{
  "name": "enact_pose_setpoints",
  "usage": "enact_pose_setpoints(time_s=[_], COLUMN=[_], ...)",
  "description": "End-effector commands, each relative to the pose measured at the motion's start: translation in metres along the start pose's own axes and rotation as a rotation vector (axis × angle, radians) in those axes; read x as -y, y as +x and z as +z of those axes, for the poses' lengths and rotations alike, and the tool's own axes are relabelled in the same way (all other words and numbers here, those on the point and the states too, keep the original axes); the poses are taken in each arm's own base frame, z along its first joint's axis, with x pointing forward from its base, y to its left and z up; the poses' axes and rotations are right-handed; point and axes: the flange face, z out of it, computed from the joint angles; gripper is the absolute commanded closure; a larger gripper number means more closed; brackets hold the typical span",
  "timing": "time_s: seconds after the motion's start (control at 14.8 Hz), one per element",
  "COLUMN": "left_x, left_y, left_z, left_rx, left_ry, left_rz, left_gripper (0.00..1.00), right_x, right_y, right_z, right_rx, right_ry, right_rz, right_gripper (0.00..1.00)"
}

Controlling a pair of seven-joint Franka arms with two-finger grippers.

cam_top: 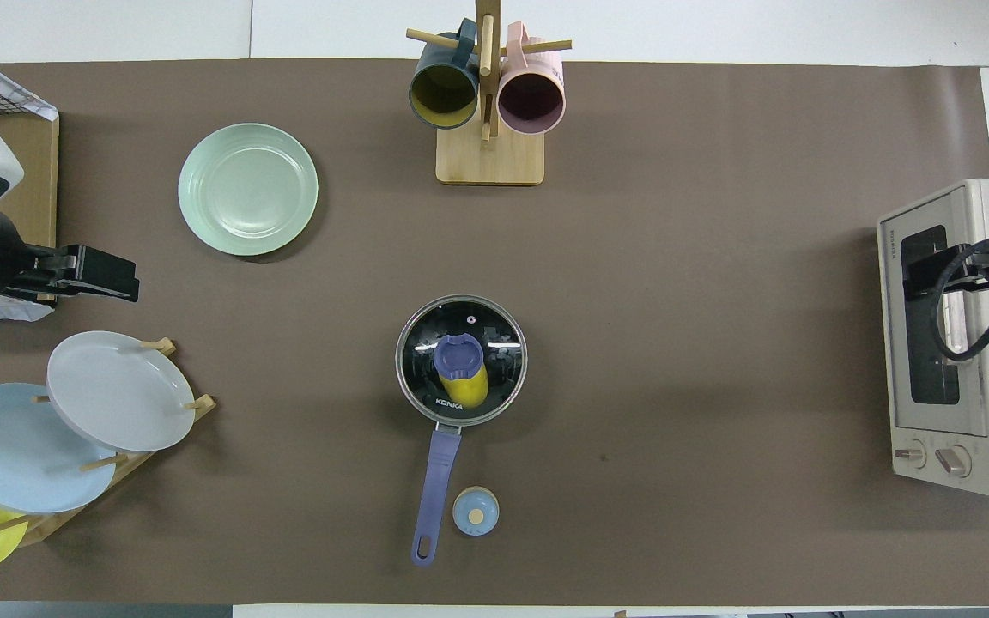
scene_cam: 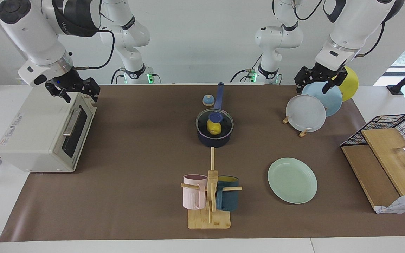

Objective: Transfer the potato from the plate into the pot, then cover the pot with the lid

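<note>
Yellow potato (scene_cam: 214,128) sits inside the pot (scene_cam: 214,138), and the glass lid (scene_cam: 214,119) covers it. The mint-green plate (scene_cam: 292,180) is bare. Both jobs look done. Left gripper (scene_cam: 320,80) hangs over the plate rack (scene_cam: 302,133), right gripper (scene_cam: 72,89) over the toaster oven (scene_cam: 44,131); both are open.

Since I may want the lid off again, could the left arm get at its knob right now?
Probably yes. The lid sits on the pot with its knob uncovered on top, and nothing stands over it. The left gripper hangs over the plate rack, toward its own end.
</note>
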Motion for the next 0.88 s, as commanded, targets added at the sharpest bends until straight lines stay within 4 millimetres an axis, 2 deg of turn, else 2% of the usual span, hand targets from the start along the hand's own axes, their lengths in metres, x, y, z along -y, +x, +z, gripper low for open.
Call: enact_pose_setpoints(time_s=[0.0, 0.2, 0.81], left_x=[0.002, 0.002, 0.002], left_y=[-0.003, -0.003, -0.003], left_z=[-0.002, -0.002, -0.002], left_rx=[0.007, 0.007, 0.007], left_ry=[-0.008, -0.008, -0.008], left_rz=[-0.009, -0.009, -0.009], left_gripper=[0.0, 0.0, 0.0], right_x=[-0.005, -0.013, -0.015], right_y=[-0.004, -0.007, -0.011], right_z=[-0.003, -0.002, -0.004], right_rx=[-0.007, 0.002, 0.004], right_ry=[0.002, 0.001, 0.008], right_rz=[-0.012, 0.0, 0.008], right_gripper=[0.0, 0.0, 0.0])
